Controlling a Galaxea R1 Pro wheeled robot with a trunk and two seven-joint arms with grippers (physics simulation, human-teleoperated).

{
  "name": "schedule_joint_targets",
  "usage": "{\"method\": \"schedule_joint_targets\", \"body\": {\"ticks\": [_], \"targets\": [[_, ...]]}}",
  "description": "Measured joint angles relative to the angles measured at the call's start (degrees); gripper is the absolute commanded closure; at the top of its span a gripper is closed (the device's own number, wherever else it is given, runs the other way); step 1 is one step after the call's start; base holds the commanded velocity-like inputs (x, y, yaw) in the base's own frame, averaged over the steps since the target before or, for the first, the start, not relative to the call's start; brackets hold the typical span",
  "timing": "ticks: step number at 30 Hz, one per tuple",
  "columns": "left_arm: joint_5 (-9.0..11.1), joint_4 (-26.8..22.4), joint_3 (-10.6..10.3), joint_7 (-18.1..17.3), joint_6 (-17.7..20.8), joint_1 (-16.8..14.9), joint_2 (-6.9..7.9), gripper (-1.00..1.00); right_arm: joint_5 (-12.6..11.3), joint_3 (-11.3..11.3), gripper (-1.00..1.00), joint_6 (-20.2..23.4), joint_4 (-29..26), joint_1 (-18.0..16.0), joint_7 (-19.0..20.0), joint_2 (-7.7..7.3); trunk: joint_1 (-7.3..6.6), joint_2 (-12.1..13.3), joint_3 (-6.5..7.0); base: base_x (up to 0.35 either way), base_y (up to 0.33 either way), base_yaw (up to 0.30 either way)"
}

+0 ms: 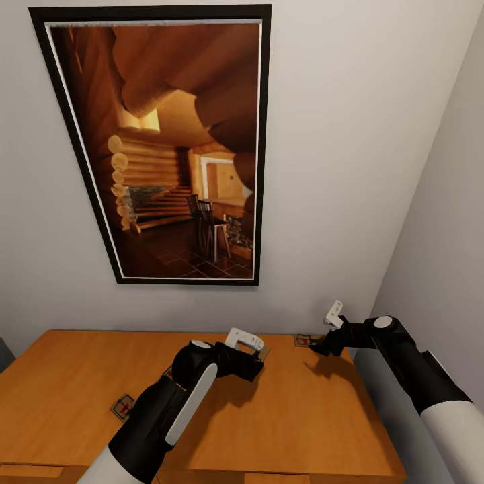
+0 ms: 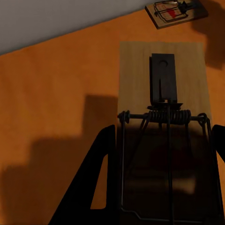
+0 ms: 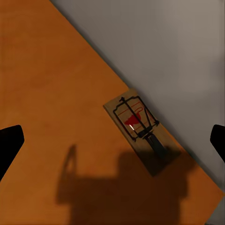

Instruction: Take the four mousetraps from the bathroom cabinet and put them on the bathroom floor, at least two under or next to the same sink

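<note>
Atop the cabinet (image 1: 302,417), left gripper (image 2: 161,178) clamps 1 mousetrap (image 2: 161,84); right gripper (image 3: 112,140) hovers spread over another (image 3: 138,129).

Orange-brown wooden counter (image 1: 302,417) set against a pale wall. Four mousetraps flat on top: one (image 1: 122,407) near the front left, one partly hidden behind the left arm, one (image 2: 161,108) mid-back, another (image 1: 302,341) at the back right edge by the wall.

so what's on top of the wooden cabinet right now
Four mousetraps show on the cabinet: one near the front left, one partly hidden behind the left arm, one between the left claw's fingers, one by the wall. Both arms cover parts of the top.
</note>
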Motion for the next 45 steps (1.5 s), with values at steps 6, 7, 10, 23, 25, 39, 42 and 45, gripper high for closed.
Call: {"method": "schedule_joint_targets", "body": {"ticks": [6, 7, 10, 23, 25, 39, 42, 45], "targets": [[0.0, 0.0, 0.0, 0.0, 0.0, 0.0, 0.0, 1.0, 0.18, 0.02, -1.0, -0.15, 0.0, 0.01, 0.36, -0.03, 0.0, 0.0, 0.0, 0.0, 0.0, 0.0], [0.0, 0.01, 0.0, 0.0, 0.0, 0.0, 0.0, 1.0, 0.2, 0.0, -1.0, -0.16, 0.0, -0.01, 0.39, -0.04, 0.0, 0.0, 0.0, 0.0, 0.0, 0.0], [0.0, 0.02, 0.0, 0.0, 0.0, 0.0, 0.0, 1.0, 0.21, -0.21, -1.0, -0.2, -0.06, 0.0, 0.55, -0.07, 0.0, 0.0, 0.0, 0.0, 0.0, 0.0], [0.0, 0.01, 0.0, 0.0, 0.0, 0.0, 0.0, 1.0, 0.35, 1.02, -1.0, -6.42, -0.2, 0.01, 0.87, -0.08, 0.0, 0.0, 0.0, 0.0, 0.0, 0.0], [0.0, 0.01, -0.01, 0.0, 0.0, 0.0, 0.0, 1.0, 0.39, 1.12, -1.0, -7.15, -0.18, 0.01, 1.11, -0.13, 0.0, 0.0, 0.0, 0.0, 0.0, 0.0], [0.0, 0.02, 0.0, 0.0, 0.0, 0.0, 0.0, 1.0, 1.81, 1.22, -1.0, -11.51, 0.12, 0.01, 12.68, -0.17, 0.0, 0.0, 0.0, 0.0, 0.0, 0.0], [0.0, 0.02, 0.0, 0.0, 0.0, 0.0, 0.0, 1.0, 1.86, 1.05, -1.0, -11.66, 0.1, 0.01, 13.75, -0.17, 0.0, 0.0, 0.0, 0.0, 0.0, 0.0], [0.0, 0.02, 0.0, 0.0, 0.0, 0.0, 0.0, 1.0, 1.87, 0.66, -1.0, -11.79, -0.15, 0.01, 14.14, -0.17, 0.0, 0.0, 0.0, 0.0, 0.0, 0.0]]}}
